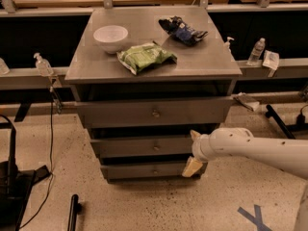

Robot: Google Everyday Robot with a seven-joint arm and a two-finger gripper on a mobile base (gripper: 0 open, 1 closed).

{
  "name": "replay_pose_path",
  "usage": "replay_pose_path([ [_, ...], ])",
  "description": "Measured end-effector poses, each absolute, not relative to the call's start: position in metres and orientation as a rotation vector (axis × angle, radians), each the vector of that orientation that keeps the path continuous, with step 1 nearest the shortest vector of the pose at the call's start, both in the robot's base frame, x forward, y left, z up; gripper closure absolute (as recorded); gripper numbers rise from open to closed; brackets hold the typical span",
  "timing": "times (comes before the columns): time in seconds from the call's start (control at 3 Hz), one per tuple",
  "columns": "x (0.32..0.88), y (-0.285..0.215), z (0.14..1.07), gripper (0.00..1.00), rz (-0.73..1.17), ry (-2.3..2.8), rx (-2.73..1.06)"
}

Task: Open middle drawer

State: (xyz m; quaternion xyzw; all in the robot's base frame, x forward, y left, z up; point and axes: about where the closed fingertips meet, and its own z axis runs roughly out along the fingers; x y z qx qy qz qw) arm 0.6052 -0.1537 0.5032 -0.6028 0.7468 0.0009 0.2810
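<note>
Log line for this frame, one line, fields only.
gripper: at right end of middle drawer, off its knob | drawer: looks closed | cabinet top: bowl, green bag, dark bag

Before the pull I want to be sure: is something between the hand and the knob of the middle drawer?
Nothing visible. The hand hangs low by the cabinet's right front corner; the middle drawer and its knob are uncovered.

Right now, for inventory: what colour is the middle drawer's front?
Middle drawer: grey, camera view; gripper just below its right end.
</note>
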Motion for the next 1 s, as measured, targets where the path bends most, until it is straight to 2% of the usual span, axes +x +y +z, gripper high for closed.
replay_pose_path([
  [1.0,0.662,-0.161,0.445,0.0,0.046,1.862,-1.66],
])
